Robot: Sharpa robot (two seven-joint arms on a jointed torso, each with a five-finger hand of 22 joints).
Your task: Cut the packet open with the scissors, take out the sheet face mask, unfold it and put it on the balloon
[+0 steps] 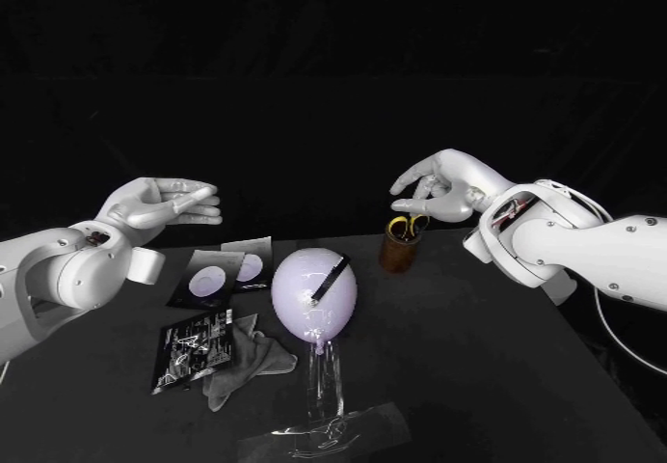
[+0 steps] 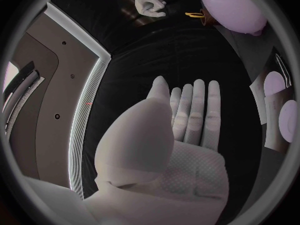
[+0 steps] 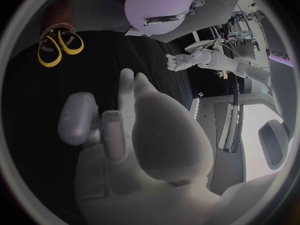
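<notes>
Packet [image 1: 195, 349] of black foil lies flat on the black table [image 1: 472, 367], near the robot's left side, touching a crumpled grey cloth [image 1: 257, 362]. Just beside them a pale lilac balloon [image 1: 314, 289] sits on a clear stand [image 1: 327, 386]. Beyond the balloon, yellow-handled scissors [image 1: 406, 228] stand handles-up in a brown cup [image 1: 399, 253]. The right hand [image 1: 438, 188] hovers just above the handles, fingers loosely curved and apart, holding nothing. The left hand [image 1: 160, 205] is raised above the table's far left, fingers stretched out straight, empty. Two more packets [image 1: 223, 275] with pale round marks lie behind the black one.
</notes>
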